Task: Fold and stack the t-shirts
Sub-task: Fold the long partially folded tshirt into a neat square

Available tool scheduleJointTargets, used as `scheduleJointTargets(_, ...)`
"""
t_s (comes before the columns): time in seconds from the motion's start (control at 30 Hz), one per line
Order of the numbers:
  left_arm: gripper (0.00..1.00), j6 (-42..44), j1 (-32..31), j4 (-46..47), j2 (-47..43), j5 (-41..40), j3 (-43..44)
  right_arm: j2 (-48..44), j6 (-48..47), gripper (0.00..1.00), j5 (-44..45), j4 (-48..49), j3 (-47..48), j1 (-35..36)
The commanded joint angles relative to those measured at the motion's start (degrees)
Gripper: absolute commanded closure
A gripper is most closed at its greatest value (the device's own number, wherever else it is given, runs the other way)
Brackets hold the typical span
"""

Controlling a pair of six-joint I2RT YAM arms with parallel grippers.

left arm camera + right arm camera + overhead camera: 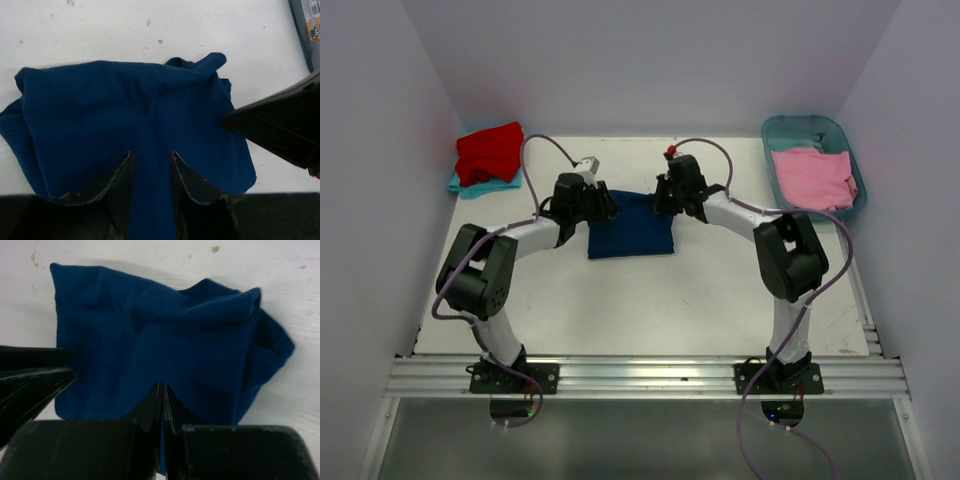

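A navy blue t-shirt (630,230) lies folded into a rough square at the middle of the white table. My left gripper (603,206) is at its left edge and my right gripper (665,198) at its back right corner. In the left wrist view the left gripper (151,154) has its jaws apart low over the navy cloth (125,105), which fills the gap between them. In the right wrist view the right gripper (163,386) is shut, tips in the air above the navy shirt (150,330); whether it nips any cloth does not show. The print is hidden.
A red t-shirt (490,150) lies on a teal one (468,185) at the back left corner. A pink t-shirt (810,176) lies in the teal tub (800,122) at the back right. Walls stand close on three sides of the table (670,300).
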Motion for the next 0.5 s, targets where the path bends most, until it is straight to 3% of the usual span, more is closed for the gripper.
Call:
scheduleJointTargets(0.0,0.64,-3.45,2.73,11.44,4.34,9.04,0.35,1.32,5.69,1.00,-7.97,9.67,-1.41,-0.10)
scheduleJointTargets(0.2,0.66,-8.46,5.19,19.20,13.48,15.20,-0.35,6.43,7.38,1.00,-6.75,12.15,-2.11,-0.01)
scheduleJointTargets(0.47,0.74,-12.15,5.37,22.37,18.69,14.16,-5.70,8.02,6.24,1.00,-2.62,12.41,-7.38,0.43)
